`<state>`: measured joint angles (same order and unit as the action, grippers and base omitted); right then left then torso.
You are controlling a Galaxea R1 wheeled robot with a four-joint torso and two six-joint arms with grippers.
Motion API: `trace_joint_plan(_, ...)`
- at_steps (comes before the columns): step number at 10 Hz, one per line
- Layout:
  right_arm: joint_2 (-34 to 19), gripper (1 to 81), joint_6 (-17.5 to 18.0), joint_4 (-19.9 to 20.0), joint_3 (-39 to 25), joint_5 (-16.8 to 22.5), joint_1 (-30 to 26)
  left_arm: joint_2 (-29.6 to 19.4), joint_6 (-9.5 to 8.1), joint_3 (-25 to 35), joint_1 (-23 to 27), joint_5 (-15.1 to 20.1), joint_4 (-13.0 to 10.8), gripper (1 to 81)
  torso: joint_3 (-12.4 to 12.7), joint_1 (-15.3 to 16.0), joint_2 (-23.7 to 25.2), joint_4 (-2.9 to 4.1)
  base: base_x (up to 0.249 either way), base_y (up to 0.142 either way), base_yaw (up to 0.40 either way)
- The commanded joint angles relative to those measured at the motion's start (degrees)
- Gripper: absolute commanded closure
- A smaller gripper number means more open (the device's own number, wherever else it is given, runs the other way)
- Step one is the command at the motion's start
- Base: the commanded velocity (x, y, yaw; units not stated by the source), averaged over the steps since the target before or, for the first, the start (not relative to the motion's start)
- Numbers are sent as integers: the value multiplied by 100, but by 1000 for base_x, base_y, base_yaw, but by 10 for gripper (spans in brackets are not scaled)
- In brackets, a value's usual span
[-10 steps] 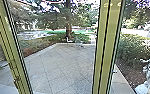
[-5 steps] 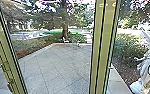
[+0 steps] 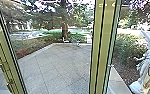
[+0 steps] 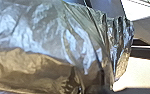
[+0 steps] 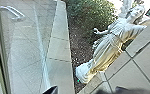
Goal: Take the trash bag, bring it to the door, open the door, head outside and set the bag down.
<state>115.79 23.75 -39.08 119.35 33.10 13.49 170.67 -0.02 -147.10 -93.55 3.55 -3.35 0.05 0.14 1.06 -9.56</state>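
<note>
grey paving lies open beyond the green door frame.

I'm looking out over a yard of pale paving, its joints running diagonally. At upper centre I see a tree trunk under dark foliage, with bright daylight behind it. Low planting lines the yard's far side. On the right I've got a leafy bush above brown ground, and at the right edge a white robed statue; my right wrist view shows warm light along its robe.
</note>
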Motion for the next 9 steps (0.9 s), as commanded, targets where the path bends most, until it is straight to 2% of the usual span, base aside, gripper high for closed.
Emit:
trace_joint_plan(1,17,10,-63,-661,456,4,-1036,20,20,50,192,348,63,811,0,0,0,0,0,0,0)
trace_joint_plan(3,-8,10,-98,-1030,571,39,-1265,29,20,50,184,348,89,811,0,0,-2,0,0,0,0)
trace_joint_plan(7,-26,10,-116,-1804,808,136,-1318,12,20,50,183,348,142,811,0,0,-2,0,0,0,0)
trace_joint_plan(9,-53,10,-221,-1884,861,198,-1257,3,20,50,174,357,177,811,0,0,-2,0,0,0,0)
